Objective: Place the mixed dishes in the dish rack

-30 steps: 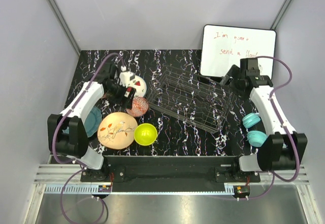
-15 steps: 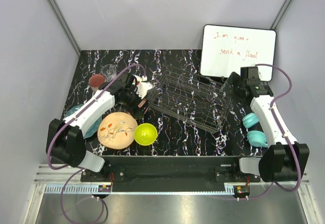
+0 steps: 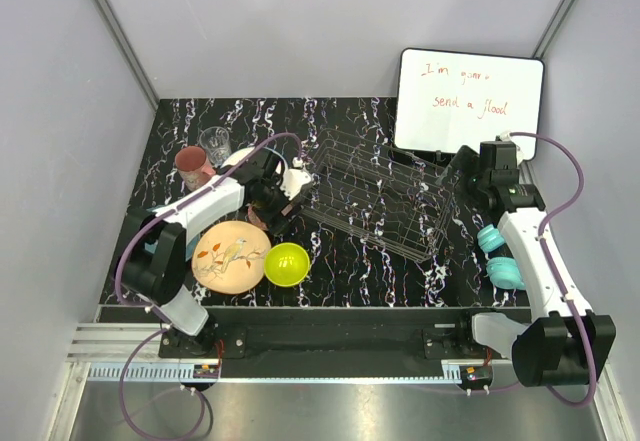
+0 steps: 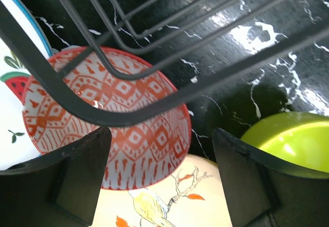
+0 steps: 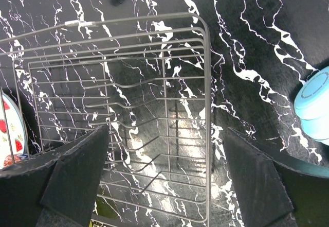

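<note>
Red-white patterned bowl looks rigid, slick, chippable; pinch its rim. Left end effector gapes around it, empty; right end effector wide, empty.

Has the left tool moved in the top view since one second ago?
Yes. The left tool moved to the right, closer to the rack, and is now at the rack's left end.

Left wrist view's edge cuts off the watermelon plate.
</note>
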Robot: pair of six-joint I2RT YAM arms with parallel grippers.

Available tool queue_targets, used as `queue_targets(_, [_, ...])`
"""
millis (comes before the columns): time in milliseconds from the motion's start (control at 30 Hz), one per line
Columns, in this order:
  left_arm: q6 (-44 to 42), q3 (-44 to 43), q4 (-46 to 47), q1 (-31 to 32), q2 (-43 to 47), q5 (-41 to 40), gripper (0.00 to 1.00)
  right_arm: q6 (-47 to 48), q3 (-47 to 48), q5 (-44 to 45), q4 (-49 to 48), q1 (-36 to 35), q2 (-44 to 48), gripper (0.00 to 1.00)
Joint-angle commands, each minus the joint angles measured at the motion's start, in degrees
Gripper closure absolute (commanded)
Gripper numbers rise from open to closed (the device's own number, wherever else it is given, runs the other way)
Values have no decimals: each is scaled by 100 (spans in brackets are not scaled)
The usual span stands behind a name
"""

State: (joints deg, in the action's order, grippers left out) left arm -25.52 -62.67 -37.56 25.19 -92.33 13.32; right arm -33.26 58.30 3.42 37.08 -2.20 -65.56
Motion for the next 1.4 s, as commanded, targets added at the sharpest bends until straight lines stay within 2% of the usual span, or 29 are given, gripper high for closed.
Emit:
queue_targets(0, [-67, 158, 565, 30, -92, -224, 19, 12, -100, 45, -192, -18, 210, 0])
queue_targets(233, [-85, 317, 978, 65, -294, -374, 27, -41, -56, 71, -148, -18, 254, 0])
queue_targets(300, [-85, 326, 1005, 65, -320, -374, 34, -49, -56, 80, -140, -9, 263, 0])
queue_targets(433, [-85, 344, 1023, 82, -276, -435, 62, -67, -117, 115, -148, 0, 324, 0])
queue_targets(467, [-76, 352, 1023, 74, -268, -462, 73, -67, -126, 124, -148, -17, 333, 0])
queue_targets(533, [-50, 344, 1023, 74, -206, -523, 82, -67, -161, 133, -131, -18, 377, 0])
queue_targets(567, [-32, 344, 1023, 74, -180, -576, 90, -67, -196, 141, -148, -18, 412, 0])
queue_targets(667, [29, 317, 953, 74, -13, -707, 99, -84, -275, 159, -148, 0, 482, 0])
queue_targets(767, [64, 265, 760, 65, 364, -831, 100, -85, -346, 220, -157, -9, 527, 0])
queue_targets(933, [108, -112, -101, 30, 909, -849, 100, -67, -416, 334, -201, 0, 535, 0])
queue_targets(1100, [143, -1210, -1226, -93, 1472, -621, 100, -14, -390, 773, -280, -9, 421, 0])
queue_targets(1133, [222, -1717, -1401, -102, 1490, -525, 100, 12, -355, 931, -376, -9, 378, 0])
queue_targets(1200, [345, -2264, -1780, -111, 1455, -86, 100, 73, -285, 1055, -543, 0, 158, 0])
queue_targets(1233, [502, -2806, -1868, -120, 1394, 116, 100, 65, -171, 1073, -735, -9, 53, 0])
queue_targets(1267, [591, -3073, -1982, -120, 1220, 553, 100, -22, -92, 1056, -824, -9, -200, 0])
queue_targets(1333, [933, -3887, -2062, -120, 964, 1073, 100, -93, 241, 585, -1148, -9, -500, 0])
queue_targets(1367, [1056, -4171, -2141, -128, 650, 1598, 100, -137, 373, 389, -1290, -9, -780, 0])
